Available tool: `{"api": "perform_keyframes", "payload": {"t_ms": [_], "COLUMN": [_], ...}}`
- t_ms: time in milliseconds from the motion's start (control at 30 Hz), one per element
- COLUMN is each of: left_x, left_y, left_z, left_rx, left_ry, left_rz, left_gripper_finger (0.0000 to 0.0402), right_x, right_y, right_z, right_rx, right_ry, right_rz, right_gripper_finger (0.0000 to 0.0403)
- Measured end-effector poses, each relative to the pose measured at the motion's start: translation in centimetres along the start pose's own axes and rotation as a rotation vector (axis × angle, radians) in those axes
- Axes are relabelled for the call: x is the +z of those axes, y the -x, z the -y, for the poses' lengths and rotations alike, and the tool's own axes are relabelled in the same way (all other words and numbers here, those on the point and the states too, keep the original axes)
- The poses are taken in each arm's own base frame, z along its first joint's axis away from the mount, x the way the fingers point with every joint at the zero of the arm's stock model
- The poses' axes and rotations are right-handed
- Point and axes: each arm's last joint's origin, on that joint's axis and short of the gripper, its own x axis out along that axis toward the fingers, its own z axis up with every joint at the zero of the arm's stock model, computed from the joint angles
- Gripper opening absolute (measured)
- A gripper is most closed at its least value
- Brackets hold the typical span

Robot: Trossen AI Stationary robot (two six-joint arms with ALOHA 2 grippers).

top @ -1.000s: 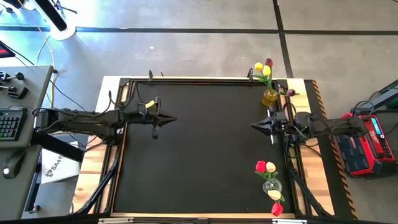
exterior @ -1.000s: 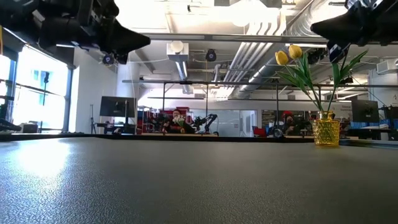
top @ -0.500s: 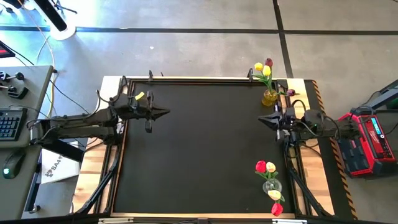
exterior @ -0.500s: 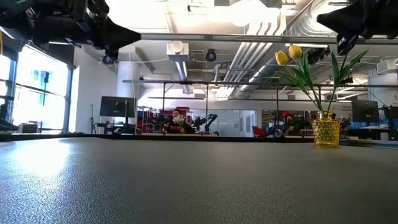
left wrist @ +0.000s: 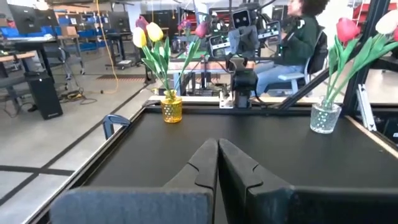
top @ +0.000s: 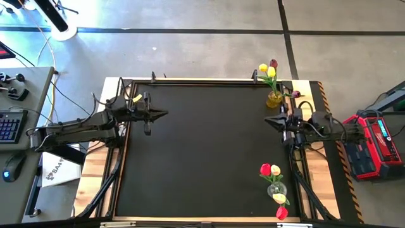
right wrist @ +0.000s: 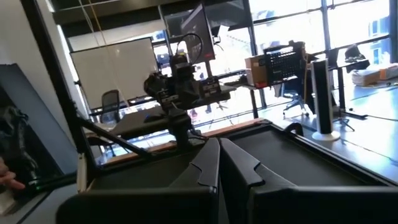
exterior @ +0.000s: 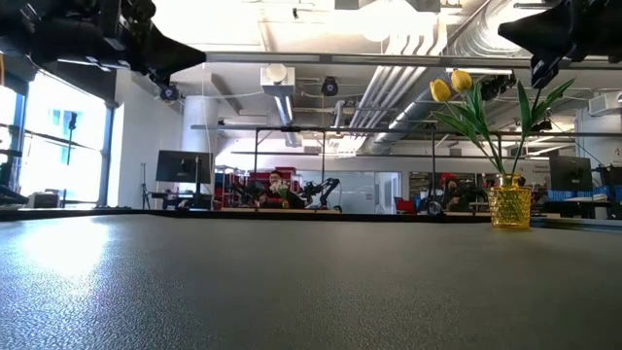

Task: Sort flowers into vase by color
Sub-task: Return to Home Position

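A yellow vase [top: 274, 98] stands at the table's far right and holds yellow and dark maroon flowers [top: 268, 69]. The left wrist view shows this yellow vase [left wrist: 172, 109] too. A clear vase [top: 276, 189] stands at the near right with red and cream flowers [top: 270, 170]. It also shows as the clear vase [left wrist: 322, 117] in the left wrist view. My left gripper [top: 166, 114] hovers shut above the table's left side and holds nothing. My right gripper [top: 266, 121] hovers shut at the right side between the two vases, also holding nothing.
A black mat [top: 202, 152] covers the table inside a dark metal frame [top: 123, 158]. A person [left wrist: 298, 37] sits beyond the table's right side. A red box [top: 373, 142] lies on the floor at the right. A desk with a keyboard [top: 9, 126] stands at the left.
My left gripper has drawn back toward the table's left edge and swung toward the far edge, rising a little. My right gripper has drawn back toward the right edge and a little toward the far edge. Both stay shut. The vases and flowers have not moved.
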Motion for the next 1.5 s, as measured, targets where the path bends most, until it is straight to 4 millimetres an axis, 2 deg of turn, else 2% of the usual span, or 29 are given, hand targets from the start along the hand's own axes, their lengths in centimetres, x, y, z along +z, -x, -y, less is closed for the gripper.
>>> {"api": "perform_keyframes", "payload": {"t_ms": [233, 500, 800, 1067, 1367, 1500], "left_x": [-0.2, -3.2, -5.8, -5.3, -5.7, -5.8], "left_y": [-0.1, 0.2, 1.5, 1.8, 1.7, 1.7], "left_z": [0.3, 1.0, 1.4, 1.4, 1.5, 1.5], "left_rx": [-0.02, -0.044, 0.049, 0.047, 0.032, 0.026], "left_ry": [-0.002, 0.107, 0.144, 0.139, 0.091, 0.092], "left_rz": [-0.014, 0.06, 0.14, 0.183, 0.14, 0.133], "left_gripper_finger": [0.0, 0.0, 0.0, 0.0, 0.0, 0.0], "right_x": [-1.2, -2.7, -3.4, -3.2, -2.7, -3.4], "right_y": [-0.4, -0.7, -0.8, -0.8, -0.8, -0.8], "right_z": [0.0, 0.1, 0.2, 0.2, 0.1, 0.2], "right_rx": [0.046, 0.079, 0.069, 0.068, 0.073, 0.07], "right_ry": [-0.051, -0.102, -0.071, -0.064, -0.012, -0.009], "right_rz": [0.003, -0.013, -0.035, -0.02, 0.039, -0.036], "right_gripper_finger": [0.0, 0.0, 0.0, 0.0, 0.0, 0.0]}}
